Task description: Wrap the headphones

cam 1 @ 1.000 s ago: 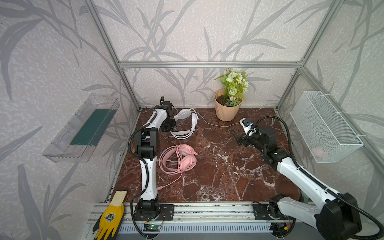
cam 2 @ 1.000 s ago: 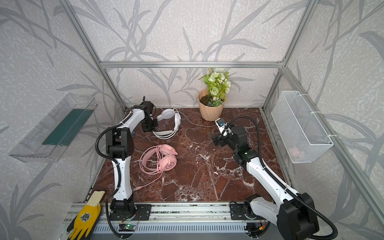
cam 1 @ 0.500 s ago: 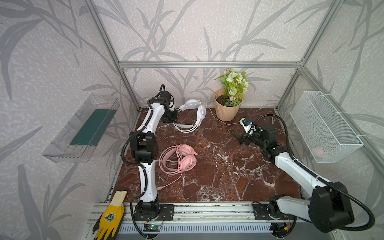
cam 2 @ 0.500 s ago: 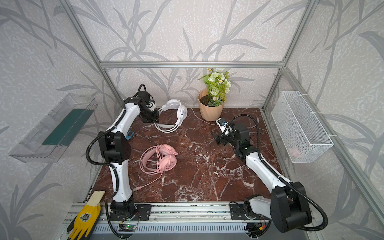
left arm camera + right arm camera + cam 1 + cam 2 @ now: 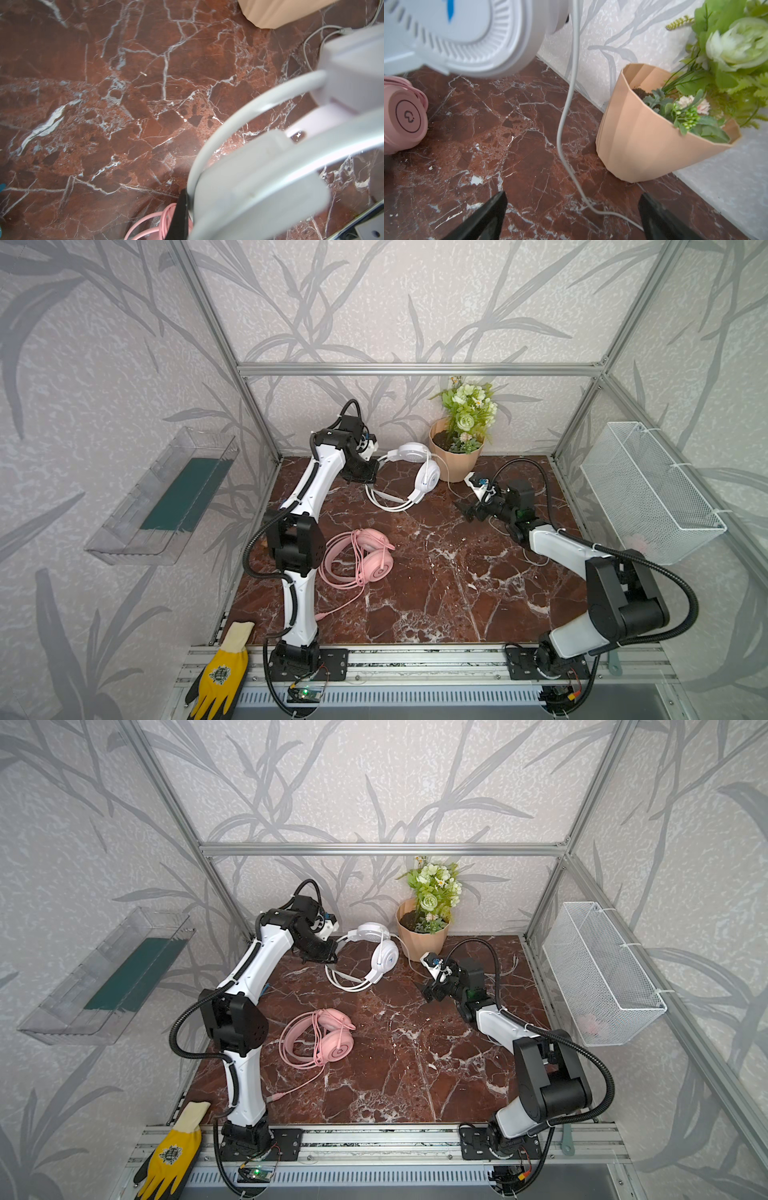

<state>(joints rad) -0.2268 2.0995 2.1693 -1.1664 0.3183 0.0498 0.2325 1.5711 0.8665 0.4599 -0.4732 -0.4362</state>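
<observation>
The left end effector (image 5: 367,475) was clenched on the headband of the white headphones (image 5: 420,472), at the back of the tabletop (image 5: 436,597) and just beside the flower pot (image 5: 454,462). In both top views the white set hung from that grip with its two earcups uppermost and the double headband looping down below them. In the left wrist view the pale headband bands (image 5: 259,170) filled the near corner, with one black finger (image 5: 179,216) pressed against them.

The right end effector (image 5: 573,195) was released, its two black fingers spread wide and high over the tabletop. The white cable (image 5: 564,116) dropped from the raised earcup (image 5: 467,35), reached the tabletop beside the pot and ran on between the spread fingers; whether either finger touched it could not be told.

The pink headphones (image 5: 372,560) lay flat on the tabletop near the left arm's elbow, well apart from the white set, their cable (image 5: 336,610) trailing toward the front edge. A yellow glove (image 5: 219,672) lay on the front rail, near the left arm's base.
</observation>
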